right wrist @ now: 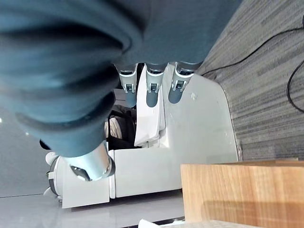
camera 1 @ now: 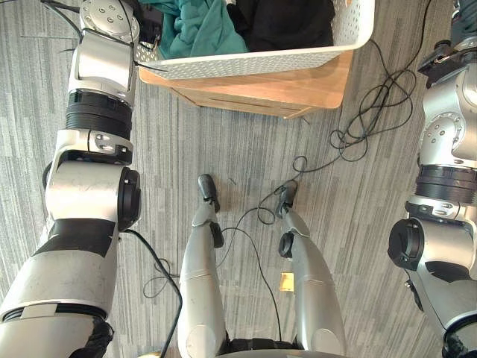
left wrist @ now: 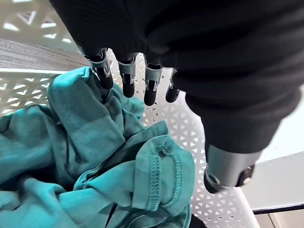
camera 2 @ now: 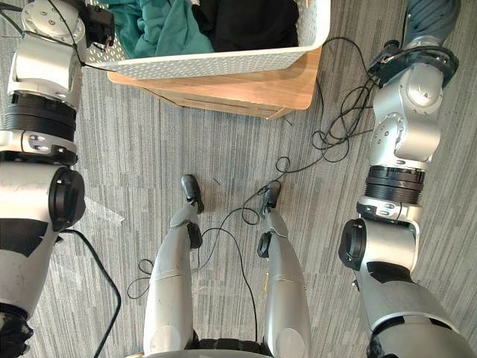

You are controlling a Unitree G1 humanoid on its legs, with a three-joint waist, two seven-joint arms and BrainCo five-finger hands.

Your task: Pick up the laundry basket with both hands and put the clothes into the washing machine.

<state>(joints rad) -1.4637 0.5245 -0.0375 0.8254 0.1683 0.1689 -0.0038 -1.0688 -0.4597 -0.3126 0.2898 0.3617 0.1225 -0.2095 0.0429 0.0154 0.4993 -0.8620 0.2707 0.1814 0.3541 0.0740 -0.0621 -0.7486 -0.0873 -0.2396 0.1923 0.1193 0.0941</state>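
Left eye view: basket (camera 1: 261,63) on wooden table (camera 1: 298,89), grey carpet (camera 1: 246,149); left robot arm (left wrist: 128,76), right robot arm, fingers out of view.

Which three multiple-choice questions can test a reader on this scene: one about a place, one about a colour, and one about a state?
1. Where does the laundry basket stand?
A. on a chair
B. on a wooden stand
C. on a shelf

2. What colour is the garment near the left hand?
A. teal
B. red
C. yellow

3. How is the right hand?
A. shut on a handle
B. open, holding nothing
C. shut on cloth

Answers:
1 B, light wood shows directly under the basket.
2 A, teal cloth lies by its fingertips inside the basket.
3 B, its fingers are straight and nothing is between them.
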